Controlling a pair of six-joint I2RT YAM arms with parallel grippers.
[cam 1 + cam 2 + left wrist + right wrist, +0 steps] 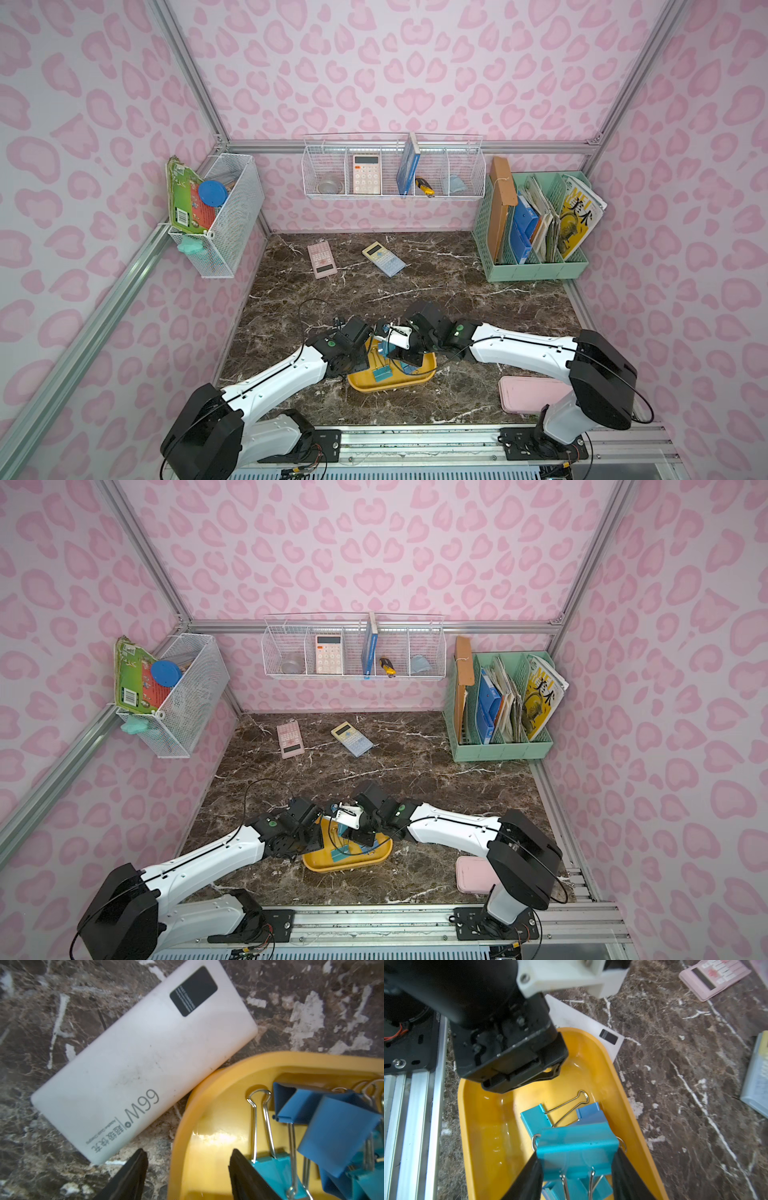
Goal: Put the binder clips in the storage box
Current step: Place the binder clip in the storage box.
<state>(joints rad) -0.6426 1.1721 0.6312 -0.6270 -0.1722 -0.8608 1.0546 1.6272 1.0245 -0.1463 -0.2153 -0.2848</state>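
The yellow storage box lies near the table's front edge, under both wrists. Several teal and blue binder clips lie piled inside it. My right gripper is shut on a teal binder clip, held just above the pile, over the box. My left gripper is open. It straddles the box's rounded end wall, one finger over the marble and the other inside beside a teal clip. A blue clip leans on the others.
A white power bank lies against the box's far end. Further back are a pink calculator and a blue-grey calculator. A flat pink box lies at front right and a mint file organizer at back right.
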